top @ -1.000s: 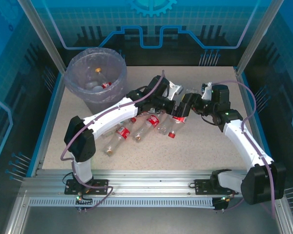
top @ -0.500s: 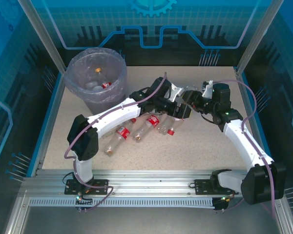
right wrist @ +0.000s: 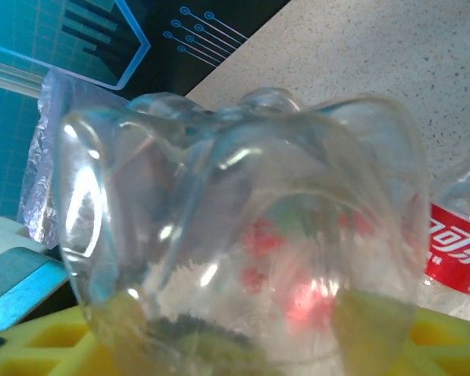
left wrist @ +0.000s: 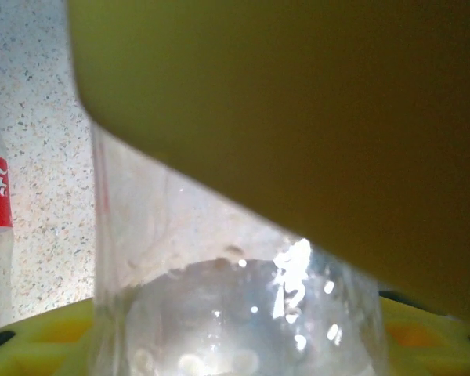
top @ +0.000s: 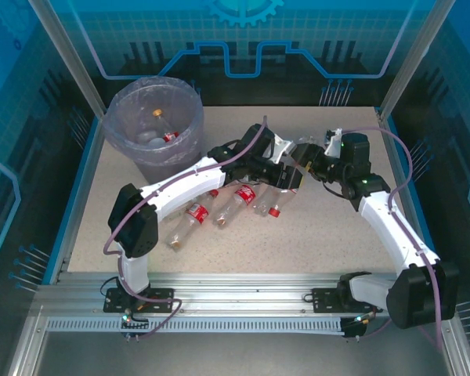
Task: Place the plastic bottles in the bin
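The right gripper (top: pixel 301 160) grasps a clear plastic bottle (right wrist: pixel 251 251) above mid-bench. The left gripper (top: pixel 280 168) brackets the bottle with yellow fingers (left wrist: pixel 298 117); whether they are clamped cannot be told. Judged a handover, since the round grey lilac-lined bin (top: pixel 119 129) stands on the left arm's side, while other red-labelled plastic bottles (top: pixel 196 213) lie on the bench (top: pixel 321 235).

Bench (top: pixel 313 235): speckled beige top, blue trim along edges. Back panel (top: pixel 243 47): translucent blue, gear and circuit graphics. Slotted aluminium rail (top: pixel 243 305) along near edge.

We see open table (top: pixel 313 235) along the near edge; bottles (top: pixel 196 213) crowd the middle, and the bin (top: pixel 119 133) blocks the far left corner.
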